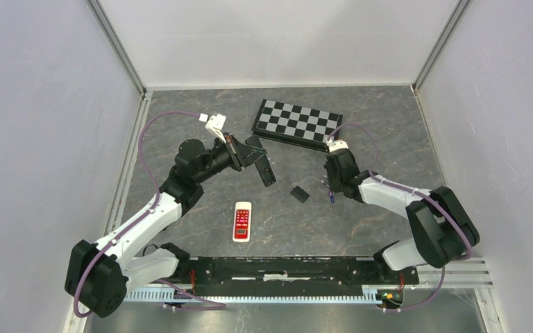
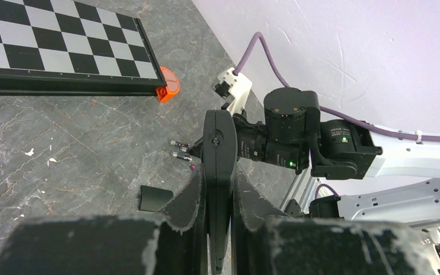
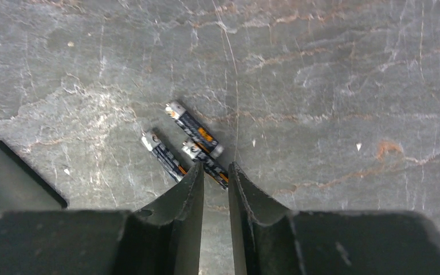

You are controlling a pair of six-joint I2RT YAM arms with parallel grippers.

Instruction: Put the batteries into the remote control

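**Hovering low over the batteries, clamping the black remote**

Finding three batteries [image 3: 192,146] lying flat on the table [image 1: 388,139], right of its middle and somewhat nearer the near edge than the far one. Seeing two of them touching side by side, with the third lying just beside them, all slanting the same way.

Noting the right gripper [image 3: 216,169] hanging right at the cluster, its fingertips standing only narrowly apart, with one cell's end running into the gap. Not being able to tell whether the jaws are pinching that cell or merely straddling it.

Spotting a small dark battery cover [image 1: 299,194] lying flat just left of the cluster, apart from it.

Moving toward the table's middle, finding the left gripper [image 2: 217,172] closed tight on the black remote [image 2: 218,137], fingers pressing its two broad faces and holding it roughly flat.

Seeing a white remote [image 1: 242,221] lying face up near the near edge, well apart from both grippers.

Ending at the far edge with a folded chessboard [image 1: 298,123] lying flat, a small orange piece [image 2: 169,89] touching one corner.
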